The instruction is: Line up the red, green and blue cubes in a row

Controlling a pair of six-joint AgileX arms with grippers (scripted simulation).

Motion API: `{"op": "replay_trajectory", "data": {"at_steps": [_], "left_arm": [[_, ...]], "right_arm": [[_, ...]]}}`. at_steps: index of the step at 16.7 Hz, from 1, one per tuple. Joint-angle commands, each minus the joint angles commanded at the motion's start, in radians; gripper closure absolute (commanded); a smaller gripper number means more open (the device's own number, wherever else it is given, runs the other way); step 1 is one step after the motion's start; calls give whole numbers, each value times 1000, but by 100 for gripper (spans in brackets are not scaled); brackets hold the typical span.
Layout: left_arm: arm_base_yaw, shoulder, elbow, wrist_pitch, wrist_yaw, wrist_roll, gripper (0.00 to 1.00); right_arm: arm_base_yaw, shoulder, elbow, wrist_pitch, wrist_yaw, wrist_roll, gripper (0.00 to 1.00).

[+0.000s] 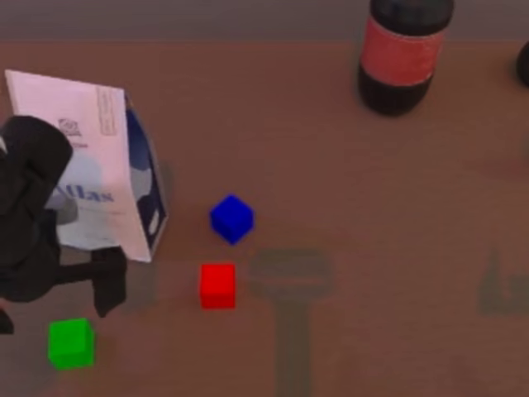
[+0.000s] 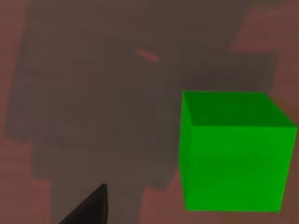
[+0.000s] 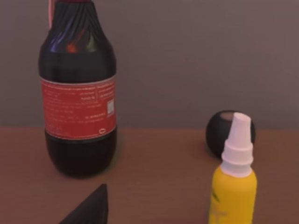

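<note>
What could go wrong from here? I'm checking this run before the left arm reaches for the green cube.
1. The left gripper hangs close beside the carton; a swing could knock the carton over.
2. The green cube sits near the table's front edge, so an off-centre grasp might push it off.
3. Carrying it toward the red cube and blue cube might nudge them.

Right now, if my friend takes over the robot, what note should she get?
Left gripper: low at the table's left, jaws open, empty, just beside the green cube.
Right arm: not in the top view; its wrist camera faces the cola bottle.
Red cube sits mid-table, blue cube just behind it, apart.
Done: no row yet.
Left: probably grasp green, then line all three up.
</note>
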Motion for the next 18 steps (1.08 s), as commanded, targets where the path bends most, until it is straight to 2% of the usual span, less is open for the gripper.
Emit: {"op": "replay_trajectory", "data": {"at_steps": [9,15,18], "left_arm": [[2,151,-147,299,0,5,0],[2,164,-159,324,0,6,0],[2,164,-159,324,0,6,23]], "right_arm": [[0,0,0,0,0,0,0],[0,0,0,0,0,0,0],[0,0,0,0,0,0,0]]}}
